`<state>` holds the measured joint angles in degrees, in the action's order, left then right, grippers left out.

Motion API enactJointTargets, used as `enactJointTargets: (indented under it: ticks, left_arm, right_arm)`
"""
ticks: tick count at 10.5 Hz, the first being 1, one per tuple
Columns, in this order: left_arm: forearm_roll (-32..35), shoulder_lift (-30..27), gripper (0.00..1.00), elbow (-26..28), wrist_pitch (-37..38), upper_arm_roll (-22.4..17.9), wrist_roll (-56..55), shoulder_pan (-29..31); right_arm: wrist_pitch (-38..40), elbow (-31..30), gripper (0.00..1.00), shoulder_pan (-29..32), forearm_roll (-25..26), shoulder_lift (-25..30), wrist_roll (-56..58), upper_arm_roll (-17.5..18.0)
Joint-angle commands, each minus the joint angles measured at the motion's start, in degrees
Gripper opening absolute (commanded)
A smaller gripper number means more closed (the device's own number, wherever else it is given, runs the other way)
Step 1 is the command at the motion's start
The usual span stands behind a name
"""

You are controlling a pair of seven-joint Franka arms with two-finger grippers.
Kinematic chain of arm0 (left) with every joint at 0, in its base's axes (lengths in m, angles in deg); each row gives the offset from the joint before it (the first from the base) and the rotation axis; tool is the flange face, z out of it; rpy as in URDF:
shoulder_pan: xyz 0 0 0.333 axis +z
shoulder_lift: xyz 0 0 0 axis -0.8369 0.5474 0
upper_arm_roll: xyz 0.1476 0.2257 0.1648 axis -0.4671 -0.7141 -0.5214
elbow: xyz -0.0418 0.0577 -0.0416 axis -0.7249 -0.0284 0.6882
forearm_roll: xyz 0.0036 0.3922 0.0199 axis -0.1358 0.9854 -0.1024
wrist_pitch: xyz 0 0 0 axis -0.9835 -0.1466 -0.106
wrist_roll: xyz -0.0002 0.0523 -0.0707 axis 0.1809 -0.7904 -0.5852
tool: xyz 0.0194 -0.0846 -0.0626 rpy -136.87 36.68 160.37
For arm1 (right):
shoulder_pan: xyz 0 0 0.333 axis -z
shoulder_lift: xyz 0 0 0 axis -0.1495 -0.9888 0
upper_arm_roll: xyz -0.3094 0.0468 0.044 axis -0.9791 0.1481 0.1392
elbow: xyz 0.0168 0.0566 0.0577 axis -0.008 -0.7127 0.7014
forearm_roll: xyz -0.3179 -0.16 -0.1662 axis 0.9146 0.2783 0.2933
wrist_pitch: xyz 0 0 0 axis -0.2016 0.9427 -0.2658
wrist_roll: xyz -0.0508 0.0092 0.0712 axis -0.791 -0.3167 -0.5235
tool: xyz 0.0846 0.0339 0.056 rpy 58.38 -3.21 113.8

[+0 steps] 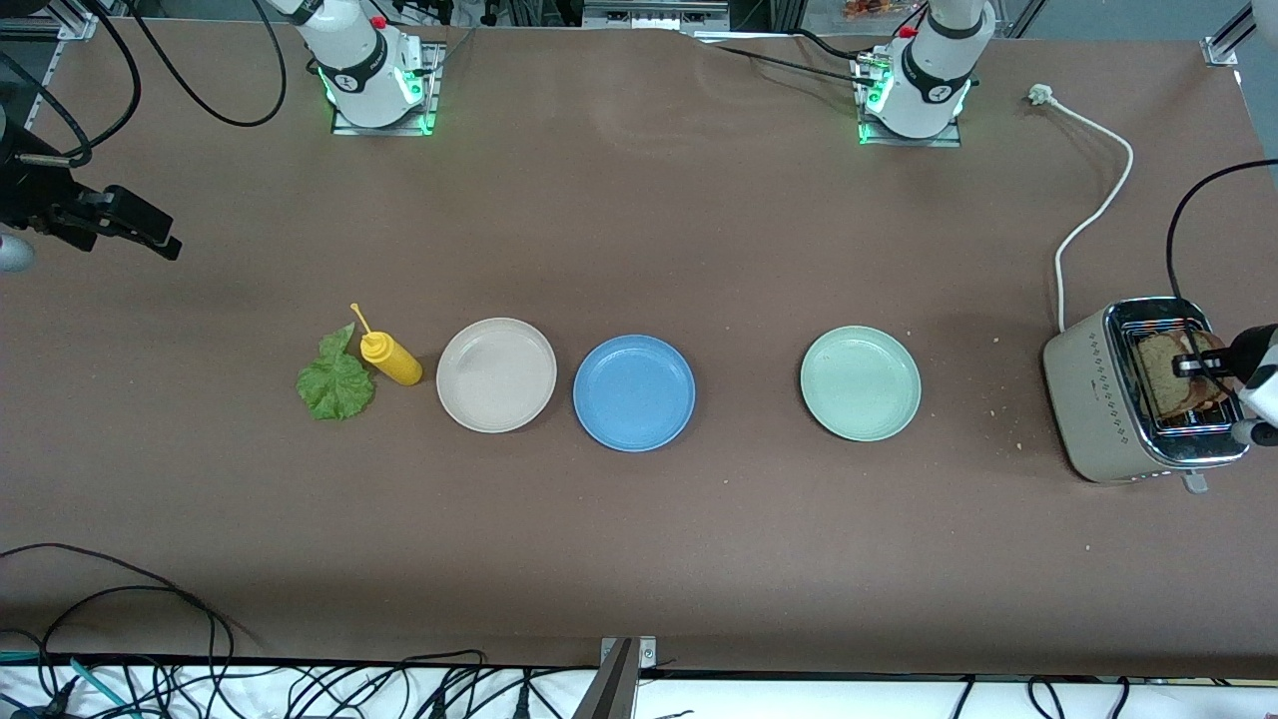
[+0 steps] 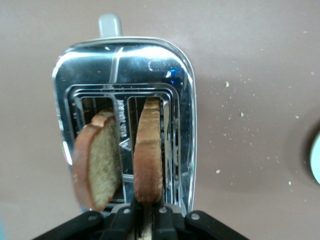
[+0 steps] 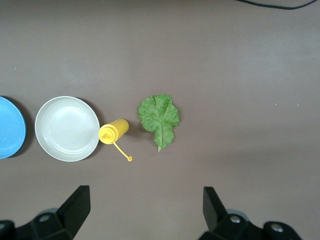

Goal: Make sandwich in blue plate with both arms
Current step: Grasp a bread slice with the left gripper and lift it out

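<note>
Left gripper clamped on a bread slice in the toaster, frame's right edge. Right gripper wide open, empty, waiting above the lettuce.

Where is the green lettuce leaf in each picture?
Front view: the lettuce leaf lies on the table toward the right arm's end, close beside the yellow bottle.
Left wrist view: not in it; only the toaster with bread shows.
Right wrist view: the leaf lies mid-picture, ahead of the right hand.
Shared landmark: the yellow bottle beside the beige plate.
</note>
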<state>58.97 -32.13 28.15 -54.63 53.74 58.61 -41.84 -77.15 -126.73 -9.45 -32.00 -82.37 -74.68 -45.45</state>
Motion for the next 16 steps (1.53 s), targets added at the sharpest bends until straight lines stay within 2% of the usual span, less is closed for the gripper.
enactJointTargets:
  ticks: [1,4,6,10,13,16]
  left_arm:
    - [0.33,-6.13,0.00,0.23,4.29,0.81,3.40,0.15]
    - [0.16,-9.13,0.00,-1.25,9.04,1.77,3.49,-0.38]
    - [-1.85,-9.13,0.00,-5.38,12.47,2.92,3.40,-0.55]
    - [-2.39,-8.52,0.00,-6.45,12.66,4.41,3.05,-2.65]
    - [-10.10,-5.80,0.00,-5.23,11.88,4.24,-2.20,-7.74]
    - [-22.21,-3.70,0.00,-3.46,8.55,4.24,-9.75,-13.72]
  right_arm:
    - [1.27,1.35,1.00,0.15,-0.01,-0.33,0.38,-0.09]
    - [1.27,1.35,1.00,0.15,0.07,-0.33,0.38,-0.09]
    - [1.27,1.35,1.00,0.15,-0.01,-0.33,0.38,-0.09]
    - [1.27,1.35,1.00,0.15,-0.01,-0.33,0.38,-0.09]
    - [1.27,1.35,1.00,0.15,-0.01,-0.33,0.38,-0.09]
    - [1.27,1.35,1.00,0.24,-0.01,-0.33,0.38,-0.09]
